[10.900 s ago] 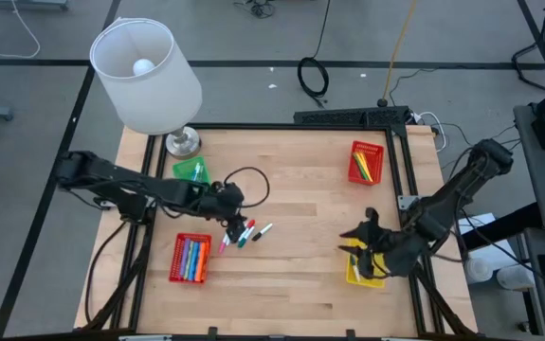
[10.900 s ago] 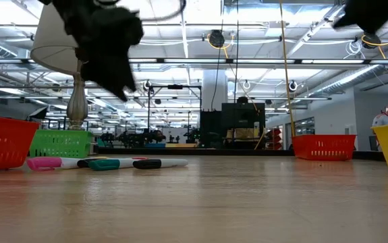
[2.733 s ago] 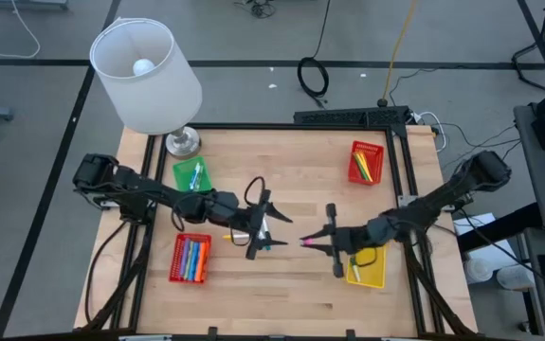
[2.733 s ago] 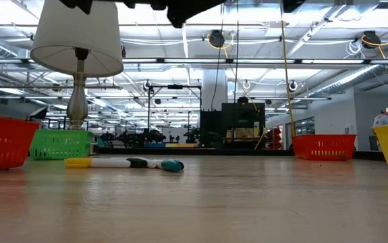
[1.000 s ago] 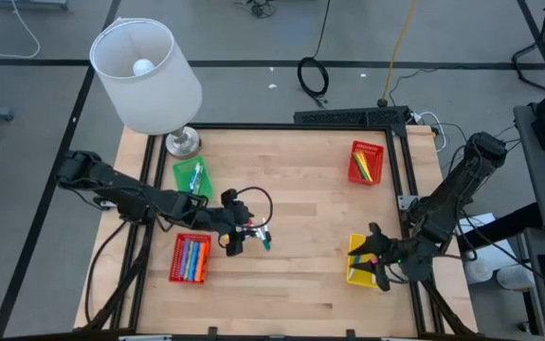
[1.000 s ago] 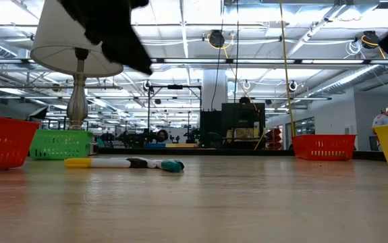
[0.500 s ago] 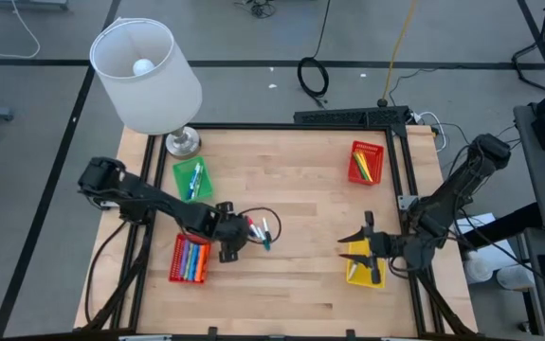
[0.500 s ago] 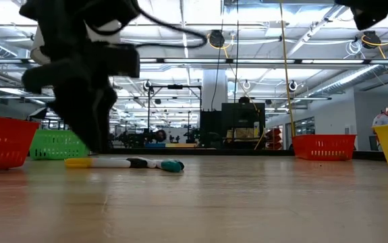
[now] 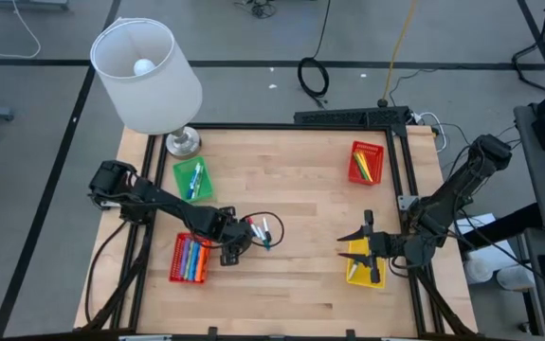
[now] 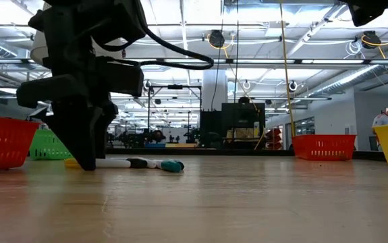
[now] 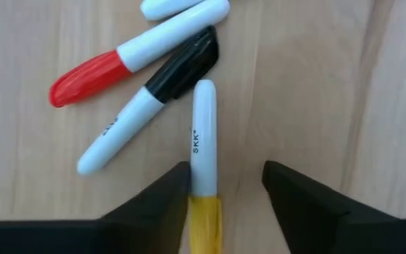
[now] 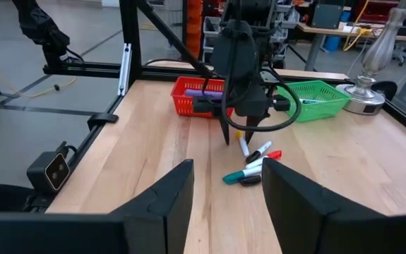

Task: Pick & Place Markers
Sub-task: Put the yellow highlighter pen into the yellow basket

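Note:
Several white-barrelled markers lie flat on the wood near the table's middle. The left wrist view shows a red-capped one, a black-capped one and a yellow-capped one. My left gripper is open and points down, low at the table. Its fingers stand on either side of the yellow-capped marker, which lies close to one finger. My right gripper is open and hovers over the yellow basket. My left gripper comes from above with its fingers across the yellow-capped marker where barrel meets cap. One finger stands right against the marker's side, and whether it touches I cannot tell. The marker lies flat on the table.
A red basket full of markers sits just left of my left gripper. A green basket and a lamp stand at the far left, and another red basket at the far right. Bare wood lies between the arms.
My left gripper has dropped from well above the table to the tabletop, shifting slightly toward the near edge, and now straddles the yellow-capped marker. My right gripper has risen a little over the yellow basket. The pink-capped marker has gone from the wood, and the other markers have shifted.

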You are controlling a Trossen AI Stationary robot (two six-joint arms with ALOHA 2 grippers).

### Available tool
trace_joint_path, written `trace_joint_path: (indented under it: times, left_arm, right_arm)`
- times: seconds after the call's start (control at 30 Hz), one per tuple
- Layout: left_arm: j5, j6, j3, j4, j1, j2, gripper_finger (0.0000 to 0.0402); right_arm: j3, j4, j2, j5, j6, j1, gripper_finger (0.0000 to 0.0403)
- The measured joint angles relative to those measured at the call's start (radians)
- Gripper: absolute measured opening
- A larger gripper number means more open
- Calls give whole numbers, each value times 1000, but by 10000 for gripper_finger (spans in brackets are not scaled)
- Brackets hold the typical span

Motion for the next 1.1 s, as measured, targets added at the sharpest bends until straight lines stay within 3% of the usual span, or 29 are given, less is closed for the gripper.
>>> trace_joint_path:
  times: [0.27,0.53,0.67,0.8,0.9,1.1]
  left_arm:
    - [24,-23,0,-3,-2,2,31]
    - [-42,55,-18,91,-24,-99,35]
    - [-118,129,-10,238,-37,-227,33]
    - [-148,324,-12,488,-51,-280,33]
    - [-79,476,-9,680,-41,-283,33]
    - [135,587,-10,874,25,-223,33]
  right_arm:
    - [0,2,0,0,0,0,155]
    - [0,7,3,3,1,-29,152]
    - [0,47,35,3,-9,-83,152]
    - [0,176,105,-8,-107,-155,148]
    - [0,323,161,-83,-224,-210,146]
    - [0,547,277,-196,-362,-301,149]
